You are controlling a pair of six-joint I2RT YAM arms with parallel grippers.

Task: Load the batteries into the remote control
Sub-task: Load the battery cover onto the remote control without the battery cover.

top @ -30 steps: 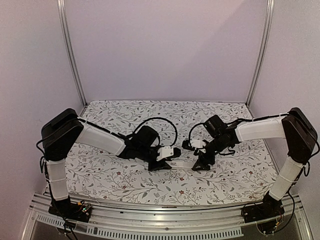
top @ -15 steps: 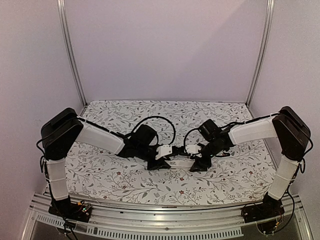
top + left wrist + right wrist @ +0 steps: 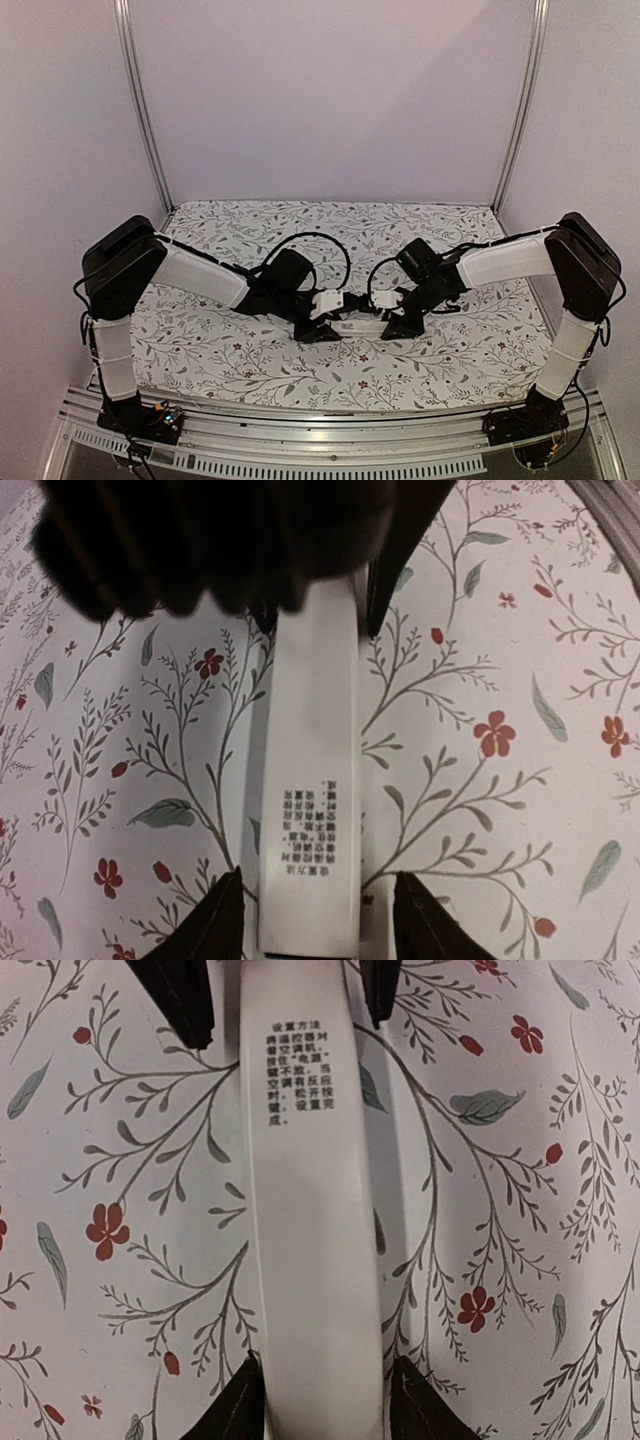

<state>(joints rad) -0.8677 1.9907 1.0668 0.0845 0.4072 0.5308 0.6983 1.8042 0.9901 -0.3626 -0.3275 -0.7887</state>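
Right claw (image 3: 322, 1400) is pinching the slim white plastic remote control bar (image 3: 310, 1210), left claw (image 3: 318, 920) is straddling it spread, so a square, level hold is looking best.

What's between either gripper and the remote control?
Nothing visible. The remote control lies flat on the floral cloth; the left gripper straddles one end and the right gripper the other, fingers either side.

The remote control (image 3: 312, 1210) is a slim, flat white bar with softly rounded long edges, lying flat and crosswise near the middle of the floral-patterned table (image 3: 520, 1260), its upward face smooth and bearing one small block of black printed characters
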